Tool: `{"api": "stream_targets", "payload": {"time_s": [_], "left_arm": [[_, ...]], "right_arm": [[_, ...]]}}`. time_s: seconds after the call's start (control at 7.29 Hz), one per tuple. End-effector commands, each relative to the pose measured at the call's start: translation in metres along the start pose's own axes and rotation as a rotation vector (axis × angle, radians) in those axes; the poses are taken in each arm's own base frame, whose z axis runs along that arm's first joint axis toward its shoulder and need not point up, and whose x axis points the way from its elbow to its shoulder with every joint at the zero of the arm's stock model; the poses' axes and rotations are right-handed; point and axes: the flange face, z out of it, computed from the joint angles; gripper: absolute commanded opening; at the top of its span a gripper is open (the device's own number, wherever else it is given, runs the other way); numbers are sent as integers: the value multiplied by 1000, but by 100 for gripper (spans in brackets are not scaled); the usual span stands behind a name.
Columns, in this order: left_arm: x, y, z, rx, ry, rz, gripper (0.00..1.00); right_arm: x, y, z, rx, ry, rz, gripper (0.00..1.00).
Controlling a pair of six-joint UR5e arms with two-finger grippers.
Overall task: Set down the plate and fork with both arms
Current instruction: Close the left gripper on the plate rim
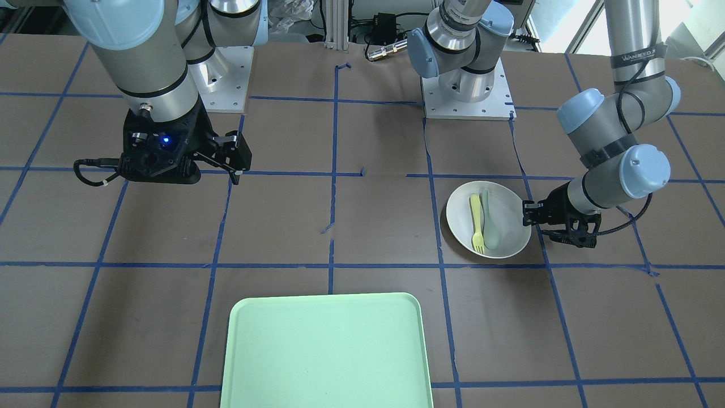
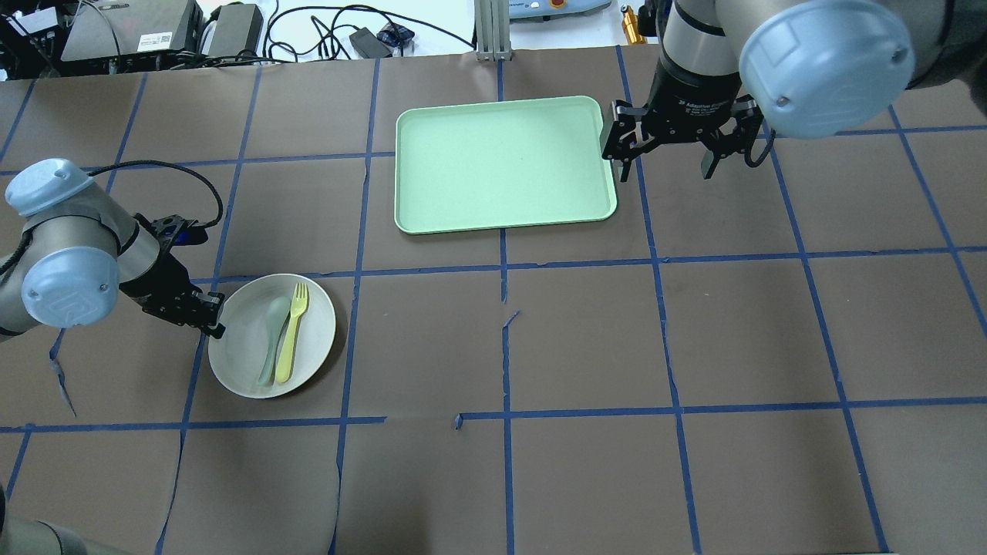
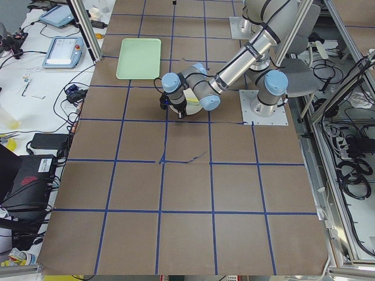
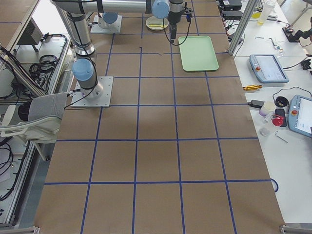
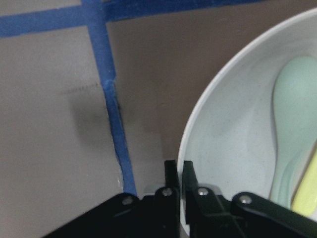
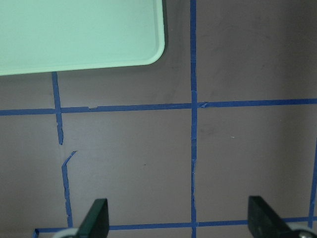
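Tightly, left pincer [image 2: 214, 317] nips plate [image 2: 239, 366], right pincer [image 2: 665, 168] wide

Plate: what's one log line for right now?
left claw: shut on plate rim | right claw: open, beside tray | fork, spoon: lying in plate

We see a brown table [image 2: 586, 339] ruled into large squares by blue tape [image 2: 656, 260]; the plate [image 2: 235, 358] plain white; the fork [image 2: 291, 339] pale yellow; the spoon [image 2: 271, 331] pale grey-green; the tray [image 2: 501, 162] an unpatterned mint green; the left arm [image 2: 69, 231] and right arm [image 2: 817, 46] silver-grey with light blue joint caps; the left gripper [image 2: 217, 324] and right gripper [image 2: 665, 171] black.
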Motion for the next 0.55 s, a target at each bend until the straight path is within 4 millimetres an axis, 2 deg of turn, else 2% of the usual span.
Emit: {"api": "stream_targets", "payload": {"time_s": [0.0,0.14,0.27,0.41], "left_arm": [[1,-14,-45,20,75,-13,0],[-4,-28,-76,-4,112,-25,0],[-4,-40,-99,6,147,-86,0],[7,-55,-105,63,237,-144,0]], "right_arm": [[0,0,0,1,1,-1,100],[0,0,0,2,1,-1,100],[0,0,0,4,1,-1,100],[0,-1,-1,8,1,-2,100]]}}
